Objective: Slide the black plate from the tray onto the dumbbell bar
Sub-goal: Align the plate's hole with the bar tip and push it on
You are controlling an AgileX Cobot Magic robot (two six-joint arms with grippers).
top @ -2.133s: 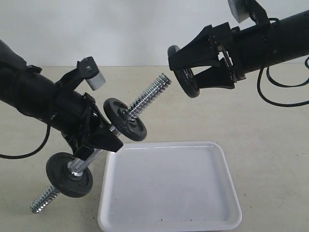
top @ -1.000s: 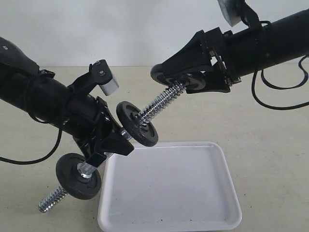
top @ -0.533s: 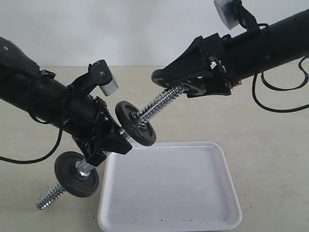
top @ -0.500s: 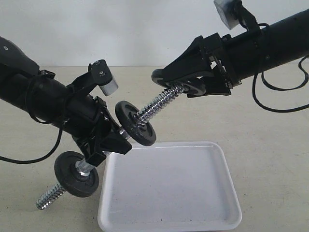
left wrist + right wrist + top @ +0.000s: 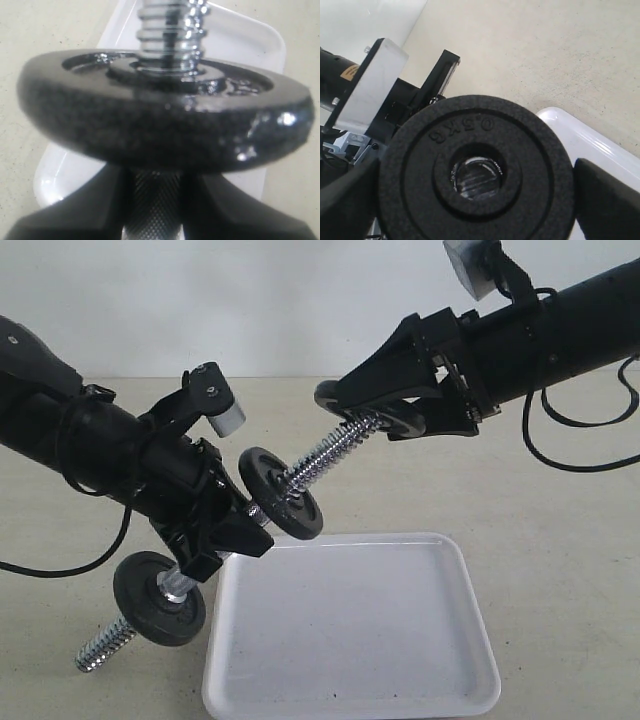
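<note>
My right gripper (image 5: 365, 408) is shut on the black plate (image 5: 400, 421), held by its rim at the upper threaded tip of the dumbbell bar (image 5: 325, 455). In the right wrist view the bar's chrome end (image 5: 477, 177) shows inside the centre hole of the plate (image 5: 420, 170). The bar slants up to the right above the white tray (image 5: 350, 630), which holds nothing. My left gripper (image 5: 225, 535) is shut on the bar's knurled middle (image 5: 155, 200). Two other black discs sit on the bar, one above my grip (image 5: 283, 505) and one below (image 5: 160, 598).
The tray (image 5: 250, 40) lies on a beige tabletop (image 5: 560, 570). Black cables (image 5: 580, 440) hang from the right arm. The bar's lower threaded end (image 5: 100, 648) points down near the table at the left.
Over two seconds my right gripper has brought the plate down to the bar's tip, and the left arm has shifted the bar right. In the last half second nothing has visibly moved.
</note>
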